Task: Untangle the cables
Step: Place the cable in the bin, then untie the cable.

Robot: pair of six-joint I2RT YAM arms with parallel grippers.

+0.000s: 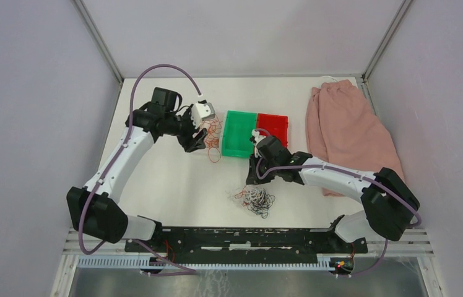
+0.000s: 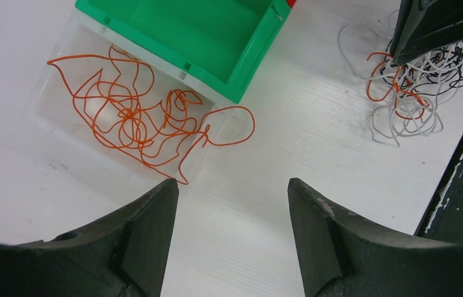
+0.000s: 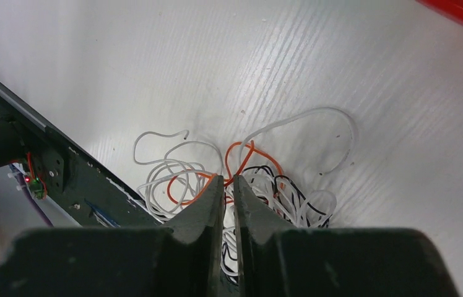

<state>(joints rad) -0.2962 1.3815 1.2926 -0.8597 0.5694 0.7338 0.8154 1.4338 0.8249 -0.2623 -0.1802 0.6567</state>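
Observation:
The cables lie in two groups. A clump (image 1: 255, 200) of white, black and orange-red wires rests on the white table near the front; the clump (image 2: 410, 93) also shows in the left wrist view. My right gripper (image 1: 254, 177) points down into that clump (image 3: 278, 185). Its jaws (image 3: 229, 178) stand nearly together, with an orange-red wire and white wires in the narrow gap. Loose orange-red wires (image 1: 212, 137) lie left of the green bin. Beside those wires (image 2: 136, 117), my left gripper (image 2: 232, 182) hovers open and holds nothing.
A green bin (image 1: 239, 133) and a red bin (image 1: 273, 127) stand side by side mid-table. A pink cloth (image 1: 346, 133) lies at the right. A see-through tray (image 2: 56, 99) seems to sit under the orange-red wires. The black rail (image 1: 247, 238) runs along the front edge.

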